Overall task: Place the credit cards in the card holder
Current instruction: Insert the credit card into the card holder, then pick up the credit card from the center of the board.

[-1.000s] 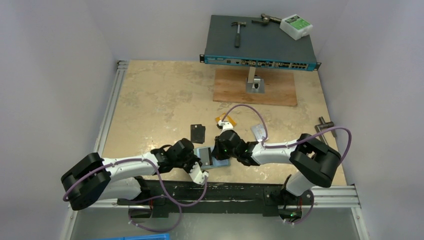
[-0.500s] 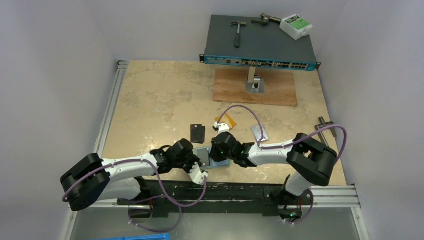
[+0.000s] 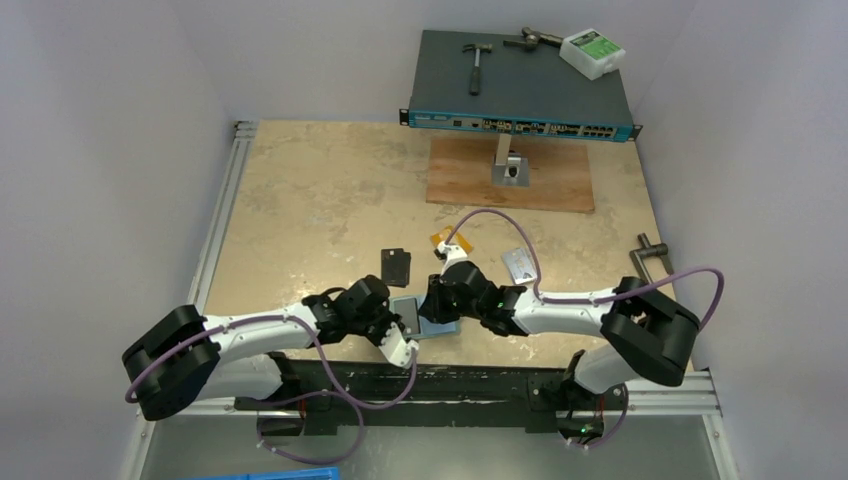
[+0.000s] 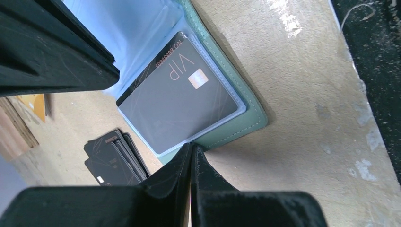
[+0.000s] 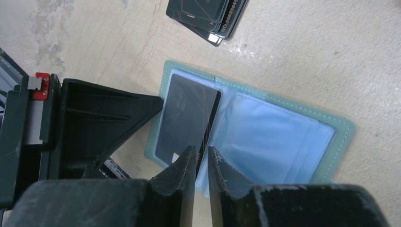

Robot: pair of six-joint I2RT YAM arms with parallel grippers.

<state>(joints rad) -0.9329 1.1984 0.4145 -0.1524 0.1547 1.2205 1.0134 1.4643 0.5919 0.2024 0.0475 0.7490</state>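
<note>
The teal card holder (image 3: pixel 428 322) lies open near the table's front edge, pale blue lining up (image 5: pixel 283 142). A dark grey credit card marked VIP (image 4: pixel 179 99) sits in its left pocket (image 5: pixel 184 118). My right gripper (image 5: pixel 201 151) is nearly shut, and the card's long edge runs between its tips. My left gripper (image 4: pixel 191 146) is shut, its tips pressing on the holder's teal rim (image 4: pixel 236 132). An orange card (image 3: pixel 446 240) and a silver-grey card (image 3: pixel 518 264) lie on the table behind.
A fanned stack of black flat rectangles (image 3: pixel 396 265) lies just behind the holder, also in the right wrist view (image 5: pixel 208 14). A wooden board (image 3: pixel 510 175) with a metal stand and a network switch (image 3: pixel 520 85) carrying tools stand at the back.
My right gripper has moved a little left and toward the front, rising slightly over the open holder. My right elbow has swung outward. My left arm has stayed put.
</note>
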